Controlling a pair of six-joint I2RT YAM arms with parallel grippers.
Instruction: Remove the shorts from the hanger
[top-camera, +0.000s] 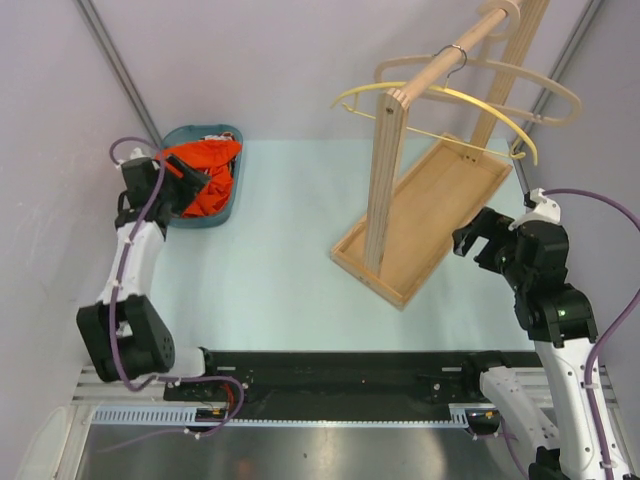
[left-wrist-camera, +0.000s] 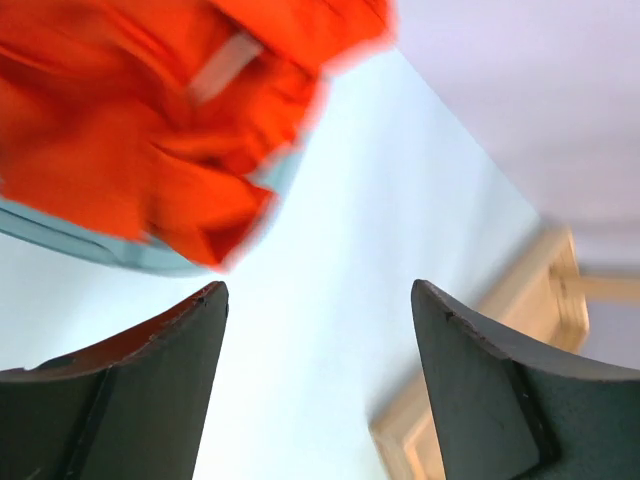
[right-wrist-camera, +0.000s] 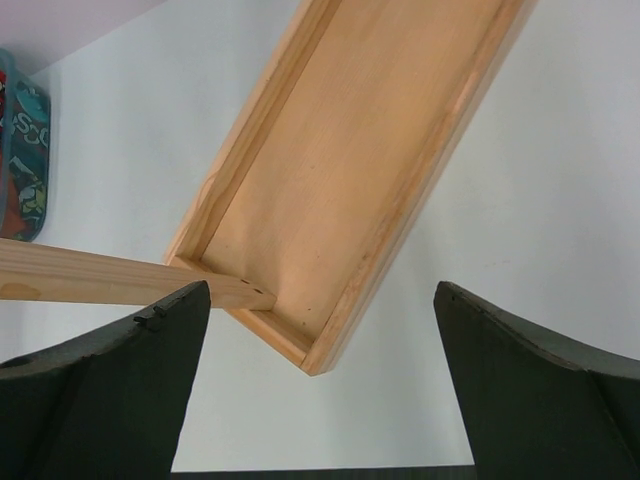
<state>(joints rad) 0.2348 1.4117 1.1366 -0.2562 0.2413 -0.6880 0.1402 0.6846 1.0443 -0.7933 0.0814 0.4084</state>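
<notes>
Top external view, one orange-red fabric shorts (top-camera: 203, 172) in teal oval basket (top-camera: 208, 224), one comic-print pair (right-wrist-camera: 28, 160) mostly hidden there, left gripper (top-camera: 183, 183), right gripper (top-camera: 480, 238), both fingers wide

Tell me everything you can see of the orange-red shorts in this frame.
The orange-red shorts lie crumpled in the teal basket at the far left of the table. The fabric looks plain, bright and creased, heaped above the rim and spilling over it in the left wrist view, where a blurred pale strip, perhaps a drawstring, shows. The open left gripper hangs beside them, holding nothing.
</notes>
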